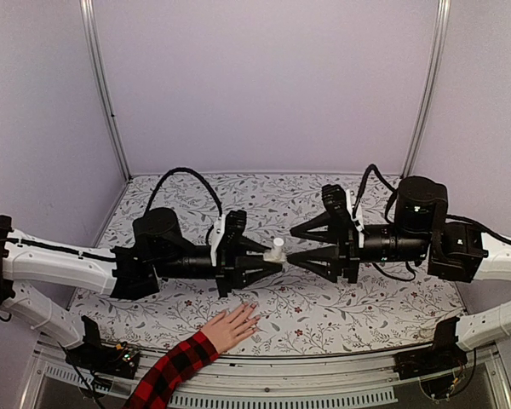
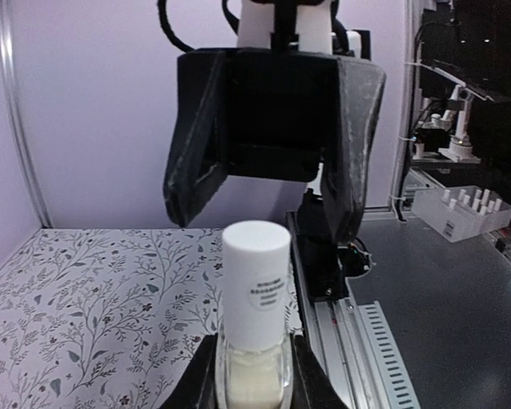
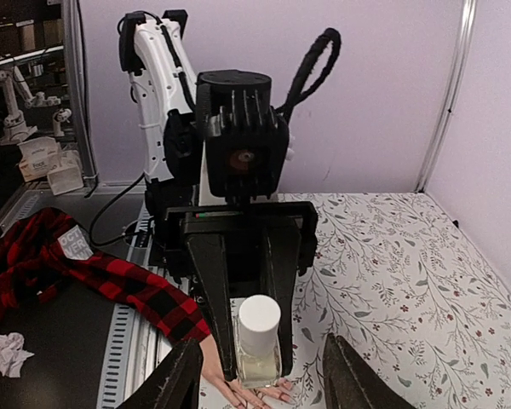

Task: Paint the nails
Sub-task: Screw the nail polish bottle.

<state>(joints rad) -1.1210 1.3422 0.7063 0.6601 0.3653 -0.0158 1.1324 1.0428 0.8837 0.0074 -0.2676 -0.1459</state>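
My left gripper (image 1: 271, 260) is shut on a small clear bottle (image 1: 275, 253) with a white cap (image 2: 255, 281), held above the table with the cap up. My right gripper (image 1: 294, 244) is open, its fingers spread just right of the cap and apart from it. In the right wrist view the bottle (image 3: 259, 341) sits between the left gripper's black fingers (image 3: 213, 298). A light-skinned hand (image 1: 232, 325) with a red-and-black plaid sleeve (image 1: 172, 371) lies flat at the table's near edge, below the bottle. Its nails (image 1: 253, 306) look small and reddish.
The floral tablecloth (image 1: 358, 307) covers the table. Metal frame posts (image 1: 102, 85) stand at the back corners. An aluminium rail (image 1: 324, 371) runs along the near edge. The sleeve also shows in the right wrist view (image 3: 111, 281).
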